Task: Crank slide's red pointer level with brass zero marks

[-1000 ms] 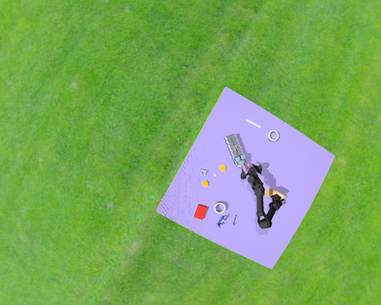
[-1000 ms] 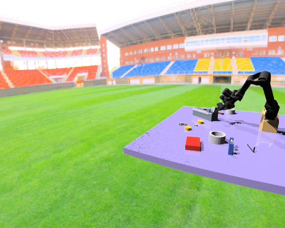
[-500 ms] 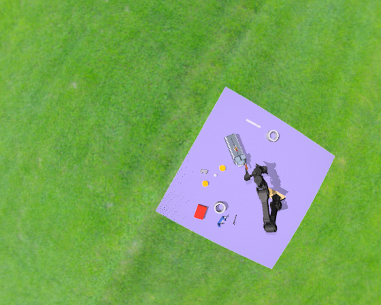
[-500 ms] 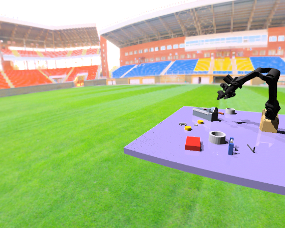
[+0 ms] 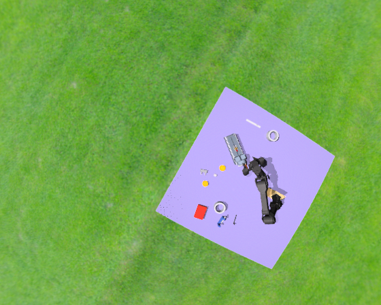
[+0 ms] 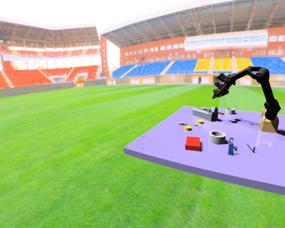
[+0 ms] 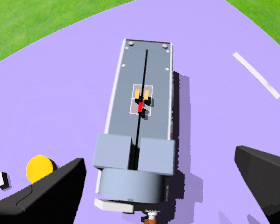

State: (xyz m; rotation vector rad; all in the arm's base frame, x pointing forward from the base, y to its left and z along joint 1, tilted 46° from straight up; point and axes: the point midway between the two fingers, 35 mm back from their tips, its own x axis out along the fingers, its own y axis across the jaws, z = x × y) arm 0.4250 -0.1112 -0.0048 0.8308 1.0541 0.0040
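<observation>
The grey slide machine (image 5: 230, 140) (image 6: 204, 115) (image 7: 126, 67) stands on the table. Its orange crank handle (image 5: 245, 166) (image 6: 221, 113) (image 7: 150, 221) sticks out at the near end and is cut off by the wrist view's bottom edge. In the wrist view, the red pointer (image 7: 140, 107) sits in the slot between two brass marks' lines but appears lower, on the crank side of the left brass mark (image 7: 137, 94) and the right brass mark (image 7: 147, 94). My gripper (image 5: 250, 165) (image 6: 215, 91) (image 7: 161, 160) is wide open and empty, raised above the crank end, clear of the handle.
Yellow discs (image 5: 222, 167) (image 6: 200, 121) (image 7: 40, 169) lie beside the machine's crank end. A white bar (image 5: 253, 123) (image 7: 257, 75) and a pale ring (image 6: 230, 112) lie on its other side. A red block (image 5: 201, 212) (image 6: 193, 143), another ring and a blue object (image 5: 221, 221) (image 6: 230, 146) are farther off.
</observation>
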